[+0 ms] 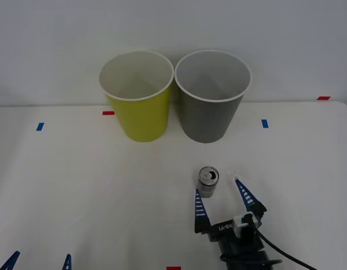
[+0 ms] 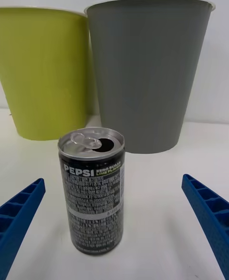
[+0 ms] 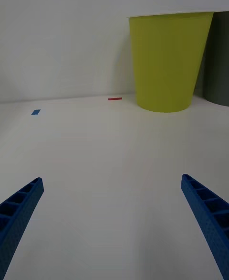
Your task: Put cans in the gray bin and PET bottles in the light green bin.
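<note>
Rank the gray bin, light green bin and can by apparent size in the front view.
1-2. gray bin and light green bin: they look alike, no ranking.
3. can: far smaller.

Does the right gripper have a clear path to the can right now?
Probably yes. The right gripper is open just short of the can, which stands upright, slightly toward its left finger. Nothing lies between them; the gray bin stands well behind.

White worktop (image 1: 77, 185) against a pale wall (image 1: 49, 45); red tape marks (image 1: 108, 113) and blue tape marks (image 1: 40, 126) scattered from nine to three o'clock.
</note>
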Controlling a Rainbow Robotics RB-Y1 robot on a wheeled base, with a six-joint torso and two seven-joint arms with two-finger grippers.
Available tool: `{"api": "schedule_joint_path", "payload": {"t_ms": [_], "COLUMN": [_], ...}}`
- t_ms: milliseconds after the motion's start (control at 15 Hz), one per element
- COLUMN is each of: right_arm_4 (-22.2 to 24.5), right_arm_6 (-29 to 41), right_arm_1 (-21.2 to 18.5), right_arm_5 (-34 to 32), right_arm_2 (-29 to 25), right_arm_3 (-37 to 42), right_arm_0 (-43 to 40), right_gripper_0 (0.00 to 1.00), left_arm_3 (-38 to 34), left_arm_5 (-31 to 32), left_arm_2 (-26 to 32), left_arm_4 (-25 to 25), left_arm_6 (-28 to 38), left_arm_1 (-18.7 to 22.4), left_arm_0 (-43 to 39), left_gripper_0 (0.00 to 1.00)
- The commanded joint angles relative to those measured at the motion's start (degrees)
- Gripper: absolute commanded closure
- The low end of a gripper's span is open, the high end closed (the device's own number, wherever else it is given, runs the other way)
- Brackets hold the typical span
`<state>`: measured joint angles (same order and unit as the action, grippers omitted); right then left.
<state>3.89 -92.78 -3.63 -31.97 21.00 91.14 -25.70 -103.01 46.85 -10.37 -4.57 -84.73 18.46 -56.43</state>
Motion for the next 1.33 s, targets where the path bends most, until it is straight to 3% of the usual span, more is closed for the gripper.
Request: {"api": "schedule_joint_path", "payload": {"t_ms": [67, 933, 1000, 1133, 1333], "right_arm_4": [0.06, 0.24, 0.24, -0.20, -0.38], "right_arm_6": [-0.12, -0.39, -0.30, -0.30, -0.12], "right_arm_1": [0.64, 2.57, 2.57, 2.57, 2.66], "right_arm_5": [1.29, 5.16, 5.16, 5.16, 5.25], "right_arm_2": [-0.26, -1.93, -1.75, -1.22, -1.05], "right_arm_3": [-1.40, -2.98, -2.98, -2.98, -2.98], "right_arm_0": [1.97, 6.81, 6.81, 6.89, 6.98], "right_gripper_0": [0.00, 0.00, 0.20, 0.84, 0.92], "left_arm_3": [0.00, 0.00, 0.00, 0.00, 0.00], "left_arm_5": [0.00, 0.00, 0.00, 0.00, 0.00], "left_arm_2": [0.00, 0.00, 0.00, 0.00, 0.00], "left_arm_4": [0.00, 0.00, 0.00, 0.00, 0.00], "left_arm_6": [0.00, 0.00, 0.00, 0.00, 0.00], "left_arm_1": [0.00, 0.00, 0.00, 0.00, 0.00], "left_arm_0": [0.00, 0.00, 0.00, 0.00, 0.00], "left_gripper_0": [0.00, 0.00, 0.00, 0.00, 0.00]}}
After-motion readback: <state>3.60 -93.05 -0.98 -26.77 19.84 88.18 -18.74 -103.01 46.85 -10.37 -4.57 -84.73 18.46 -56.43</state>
